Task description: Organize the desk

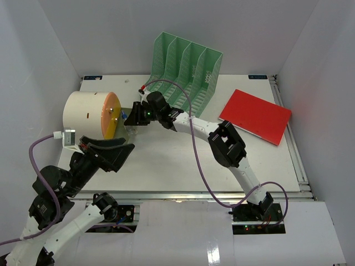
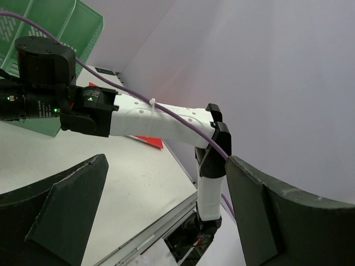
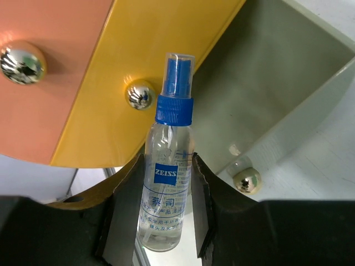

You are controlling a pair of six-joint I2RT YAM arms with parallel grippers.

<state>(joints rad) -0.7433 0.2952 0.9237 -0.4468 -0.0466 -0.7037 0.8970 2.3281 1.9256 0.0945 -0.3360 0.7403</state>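
**Layout Around the Right Gripper**

A spray bottle [image 3: 165, 188] is held between the fingers of the right gripper [image 1: 131, 115]. Just ahead of that gripper, on its left, a round drawer unit [image 1: 86, 113] is stood on the desk [image 1: 166, 160]. Beyond the gripper and to its right a file rack [image 1: 186, 69] is placed. Farther right, well apart, a folder [image 1: 256, 116] is laid. The left gripper [image 1: 113, 152] is found nearer the front edge.

- Green rack [image 1: 186, 69] with small holes
- Red folder [image 1: 256, 116]
- Clear bottle [image 3: 165, 188] with a blue cap [image 3: 174, 108]
- Cream, orange and yellow round box [image 1: 83, 111]
- White table [image 1: 166, 166]
- Purple cable [image 2: 127, 89]
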